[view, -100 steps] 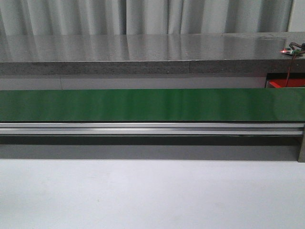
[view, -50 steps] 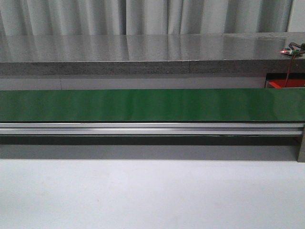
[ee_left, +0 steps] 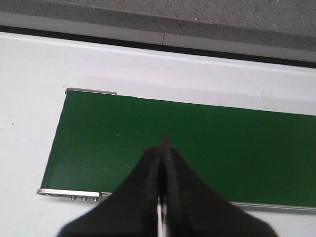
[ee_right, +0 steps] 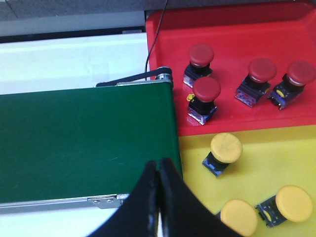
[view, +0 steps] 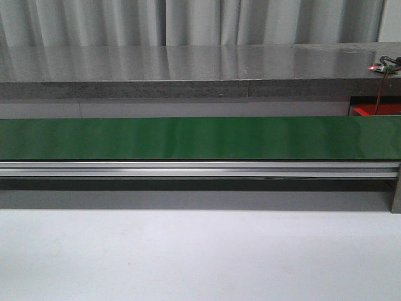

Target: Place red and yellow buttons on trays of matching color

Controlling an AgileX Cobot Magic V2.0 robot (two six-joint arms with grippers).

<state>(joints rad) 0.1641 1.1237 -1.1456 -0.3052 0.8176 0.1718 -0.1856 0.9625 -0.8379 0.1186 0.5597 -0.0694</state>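
Left gripper (ee_left: 164,148): fingers pressed together, holding nothing, hanging over the near edge of the green belt (ee_left: 197,148) close to its left end. No button anywhere on that stretch.

Front view: belt runs straight across, long axis left-right, bare along its whole visible length. Neither arm shows there.

Right gripper (ee_right: 158,173): fingers also closed and empty, sitting over the belt's right end at its near corner. Just past that end lie the red tray (ee_right: 237,113) and, nearer the gripper, the yellow tray (ee_right: 256,168), touching each other. The red tray holds four red buttons (ee_right: 206,94); the yellow tray holds three yellow buttons (ee_right: 225,149). All match their tray's colour.

Key relation: no button is on the belt, so neither gripper has a target. If another comes, I'd guess it travels along the belt's long axis toward the tray end. The right arm is the nearer one to both trays, so the pick should be its job; it would need to open first.
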